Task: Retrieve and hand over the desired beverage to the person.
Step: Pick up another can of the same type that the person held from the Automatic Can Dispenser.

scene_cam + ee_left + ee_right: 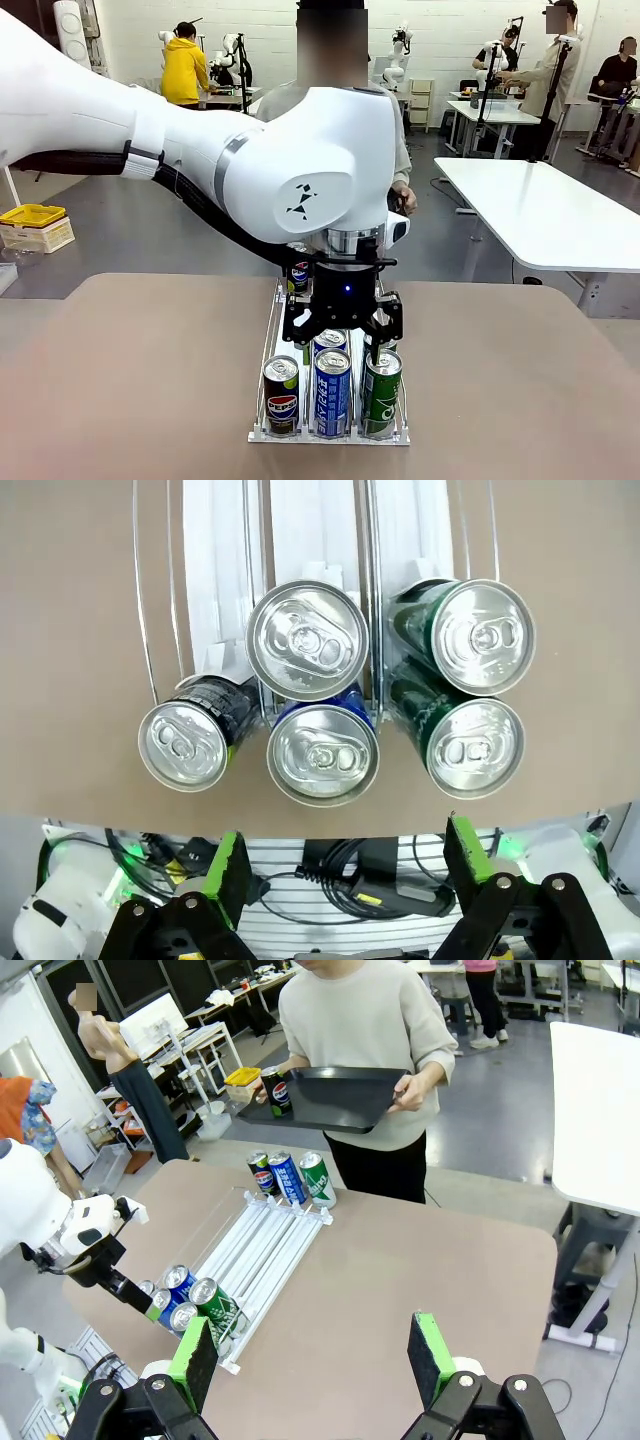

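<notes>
A clear wire rack [270, 330] on the brown table holds three lanes of beverage cans. At its near end stand a dark Pepsi can [282, 394], a blue can [332, 391] and a green can [381, 391], with more cans behind them. My left gripper [343, 343] hangs open just above these cans [322, 753], touching none. The person [365, 1020] in a light grey sweatshirt stands at the far side holding a black tray [340, 1100] with a Pepsi can [275, 1090] on it. My right gripper [310, 1355] is open and holds nothing, above the table.
Three more cans [290, 1178] stand at the rack's far end, near the person. A white table [560, 210] is at the right and a yellow crate [32, 215] at the left, both off my table. Bare brown tabletop [130, 380] lies on both sides of the rack.
</notes>
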